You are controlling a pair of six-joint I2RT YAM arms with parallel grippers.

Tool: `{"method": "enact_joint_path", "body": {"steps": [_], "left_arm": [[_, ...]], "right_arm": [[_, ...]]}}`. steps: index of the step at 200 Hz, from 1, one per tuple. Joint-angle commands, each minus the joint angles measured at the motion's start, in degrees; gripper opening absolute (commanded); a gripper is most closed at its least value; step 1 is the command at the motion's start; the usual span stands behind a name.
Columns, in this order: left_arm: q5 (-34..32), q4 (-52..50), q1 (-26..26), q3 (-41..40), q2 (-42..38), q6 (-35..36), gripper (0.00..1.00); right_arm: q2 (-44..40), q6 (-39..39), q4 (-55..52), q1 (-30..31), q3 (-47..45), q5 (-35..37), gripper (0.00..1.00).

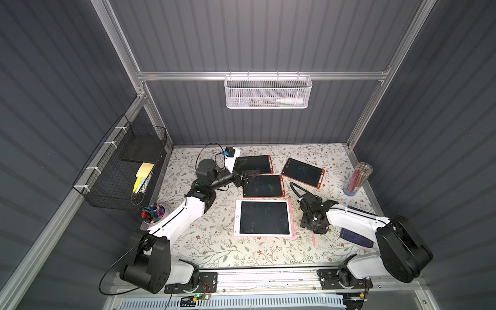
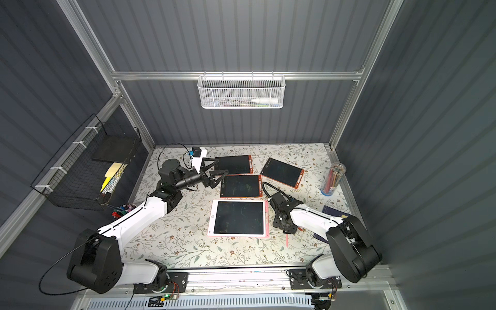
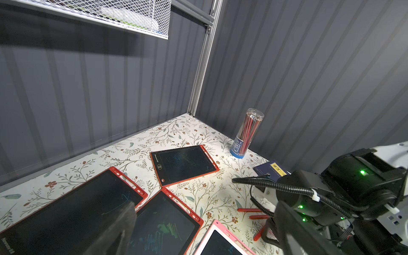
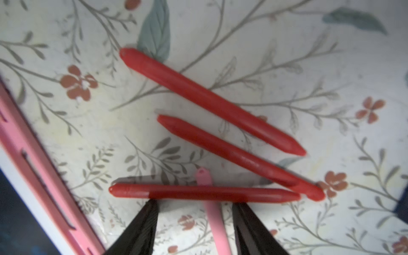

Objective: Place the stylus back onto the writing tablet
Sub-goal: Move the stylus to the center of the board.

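The right gripper [image 4: 195, 204] is standing half open, gripping nothing, fingers [image 4: 141, 227] straddling the pink stylus [image 4: 213, 220], which is lying under a red stylus [image 4: 205, 193], just right of the pink tablet [image 1: 263, 221]. The left gripper [image 1: 252, 165] is hovering wide open above centre.

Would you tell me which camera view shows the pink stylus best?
The right wrist view: the pink stylus lies close up, a red stylus crossing over it. Both top views show only a sliver; the left wrist view seems to hide it.
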Motion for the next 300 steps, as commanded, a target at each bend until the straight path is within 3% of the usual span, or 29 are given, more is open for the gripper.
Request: {"method": "enact_joint_path", "body": {"steps": [1, 125, 227, 300], "left_arm": [[-0.3, 0.6, -0.3, -0.5, -1.1, -0.3, 0.99], [-0.9, 0.3, -0.9, -0.6, -1.1, -0.2, 0.99], [-1.4, 0.4, -1.1, -0.5, -0.8, -0.3, 0.99], [-1.2, 0.5, -1.2, -0.7, -0.9, -0.4, 0.99]], "right_arm": [[3.3, 1.1, 1.1, -0.1, 1.2, 1.9, 0.57], [9.7, -2.4, 3.3, -6.6, 6.3, 1.0, 0.59], [-5.6, -8.5, 0.1, -4.3, -0.8, -1.3, 0.46], [-8.1, -8.9, -3.7, -3.0, -3.6, -4.3, 0.36]]}}
